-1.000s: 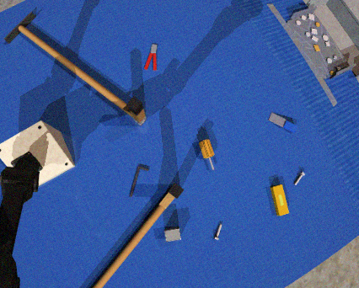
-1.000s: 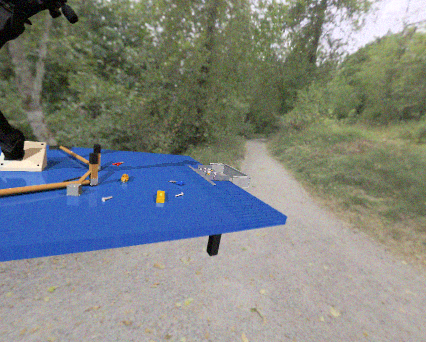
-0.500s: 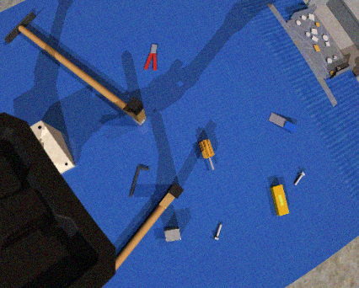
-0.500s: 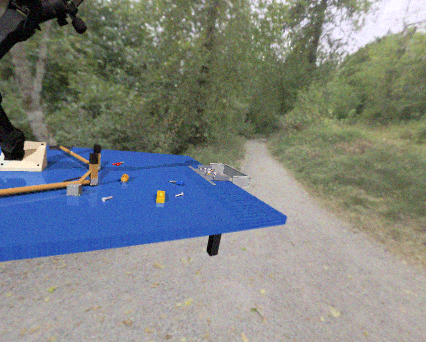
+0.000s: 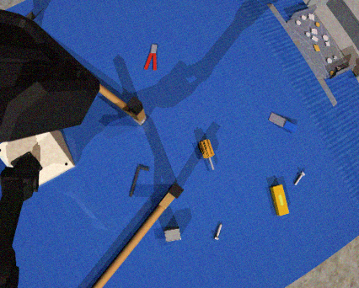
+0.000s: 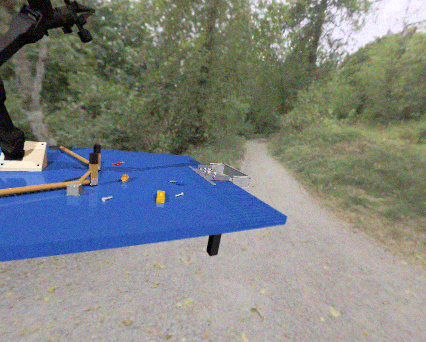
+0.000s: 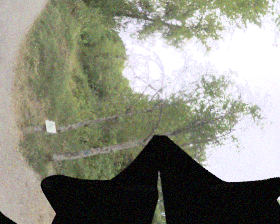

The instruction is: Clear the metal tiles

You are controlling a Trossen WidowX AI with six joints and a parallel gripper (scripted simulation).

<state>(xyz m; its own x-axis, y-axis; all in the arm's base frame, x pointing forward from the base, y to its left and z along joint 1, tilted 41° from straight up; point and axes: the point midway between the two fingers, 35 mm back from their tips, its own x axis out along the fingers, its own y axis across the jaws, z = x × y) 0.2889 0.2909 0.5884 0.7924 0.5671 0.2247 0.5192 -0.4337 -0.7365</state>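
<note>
My gripper (image 7: 159, 141) (image 6: 91, 11) is shut and empty, high above the table's left side. The steel plate (image 5: 309, 52) lies at the far right end of the table, with several small white and gold tiles (image 5: 314, 31) (image 6: 207, 171) on it. The catch box (image 6: 242, 181) adjoins the plate's far side. Two wooden-handled tools lie on the table: one (image 5: 128, 250) (image 6: 40, 189) runs out of view at the lower left; the other (image 5: 113, 96) (image 6: 74, 154) is partly hidden by the arm in the top view. Which is the long scraper I cannot tell.
Between tools and plate lie red pliers (image 5: 154, 60), an orange screwdriver (image 5: 206, 148), a hex key (image 5: 135, 180), a grey block (image 5: 172, 234), a yellow block (image 5: 279, 200), a blue-and-grey piece (image 5: 277, 120) and two screws (image 5: 299, 178) (image 5: 218, 232). The arm's pale base (image 6: 35, 156) stands left.
</note>
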